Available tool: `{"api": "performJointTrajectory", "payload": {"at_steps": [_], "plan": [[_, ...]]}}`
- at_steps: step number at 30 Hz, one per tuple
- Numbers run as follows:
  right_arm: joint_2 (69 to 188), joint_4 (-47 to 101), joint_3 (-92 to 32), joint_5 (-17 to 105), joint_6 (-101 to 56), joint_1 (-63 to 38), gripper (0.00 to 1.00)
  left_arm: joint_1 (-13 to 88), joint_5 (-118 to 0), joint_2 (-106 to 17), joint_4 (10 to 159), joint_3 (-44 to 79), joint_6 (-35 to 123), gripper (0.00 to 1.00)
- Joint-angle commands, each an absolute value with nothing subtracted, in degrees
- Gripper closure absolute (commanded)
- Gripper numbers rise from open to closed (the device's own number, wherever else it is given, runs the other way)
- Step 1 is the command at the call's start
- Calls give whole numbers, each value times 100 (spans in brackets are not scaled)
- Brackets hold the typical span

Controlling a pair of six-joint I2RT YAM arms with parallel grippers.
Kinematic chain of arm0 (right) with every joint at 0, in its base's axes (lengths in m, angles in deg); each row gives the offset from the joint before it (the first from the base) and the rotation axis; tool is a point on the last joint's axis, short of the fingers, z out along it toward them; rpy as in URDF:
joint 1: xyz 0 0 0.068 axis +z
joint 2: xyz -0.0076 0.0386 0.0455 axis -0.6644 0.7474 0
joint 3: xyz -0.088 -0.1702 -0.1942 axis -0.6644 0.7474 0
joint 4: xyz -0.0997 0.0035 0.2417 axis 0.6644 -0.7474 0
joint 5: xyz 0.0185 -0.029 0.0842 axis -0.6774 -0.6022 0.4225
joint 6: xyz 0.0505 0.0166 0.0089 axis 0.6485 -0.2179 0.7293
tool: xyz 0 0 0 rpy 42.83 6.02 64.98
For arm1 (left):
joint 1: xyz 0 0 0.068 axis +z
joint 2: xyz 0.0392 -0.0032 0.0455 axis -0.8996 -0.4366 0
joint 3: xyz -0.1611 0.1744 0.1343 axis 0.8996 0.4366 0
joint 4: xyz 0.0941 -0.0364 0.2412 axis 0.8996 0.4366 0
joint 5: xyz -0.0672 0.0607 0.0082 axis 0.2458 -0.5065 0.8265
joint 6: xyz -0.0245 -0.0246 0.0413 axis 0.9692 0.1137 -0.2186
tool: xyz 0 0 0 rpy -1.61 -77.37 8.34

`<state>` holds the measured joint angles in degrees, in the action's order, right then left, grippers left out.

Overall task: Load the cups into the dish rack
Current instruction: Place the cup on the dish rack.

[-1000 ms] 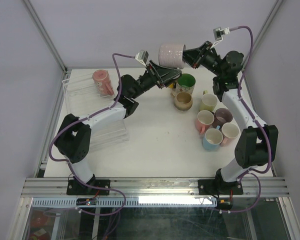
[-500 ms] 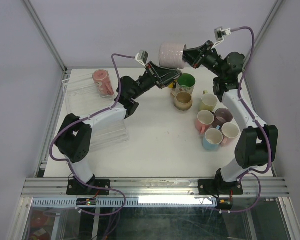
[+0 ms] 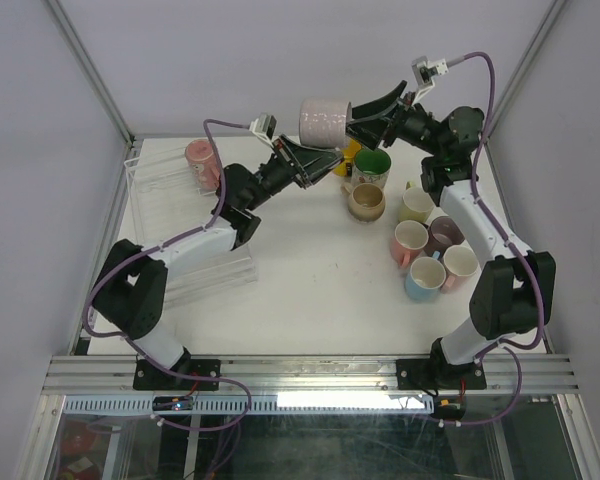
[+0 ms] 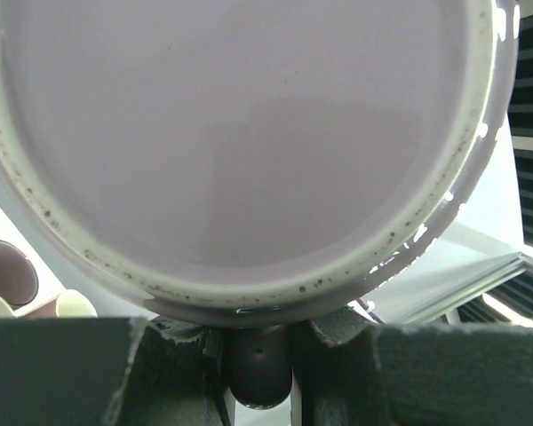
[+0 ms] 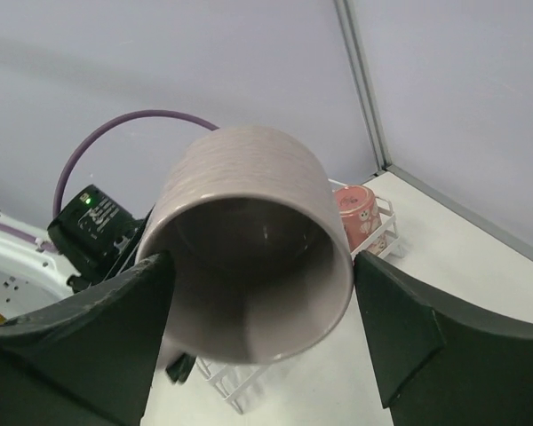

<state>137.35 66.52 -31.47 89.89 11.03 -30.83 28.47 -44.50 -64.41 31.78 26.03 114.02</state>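
Observation:
A lilac mug hangs in the air at the back, lying sideways. My left gripper is shut on its handle, which sits pinched between the two fingers; the mug's base fills the left wrist view. My right gripper is open, its fingers standing apart on either side of the mug's mouth without touching it. The clear dish rack lies at the left with a pink mug in it.
More cups stand at the right: green, beige, a yellow one partly hidden, pale green, pink, mauve, blue, cream. Enclosure walls stand behind.
My right gripper has opened and let go of the lilac mug. The left arm, holding the mug by its handle, has carried it a little to the left.

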Motion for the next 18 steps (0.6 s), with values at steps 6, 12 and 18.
{"api": "performJointTrajectory", "payload": {"at_steps": [6, 12, 18], "plan": [[13302, 7194, -3179, 9636, 948, -3068, 15, 3367, -4635, -5148, 3092, 3005, 10663, 100], [13258, 7052, -3090, 9713, 752, -3098, 15, 3829, -4581, -4511, 3496, 3386, 10455, 100], [13195, 6633, -2979, 9772, 340, -3172, 15, 4169, -4541, -3965, 4700, 3303, 9682, 100]]}}
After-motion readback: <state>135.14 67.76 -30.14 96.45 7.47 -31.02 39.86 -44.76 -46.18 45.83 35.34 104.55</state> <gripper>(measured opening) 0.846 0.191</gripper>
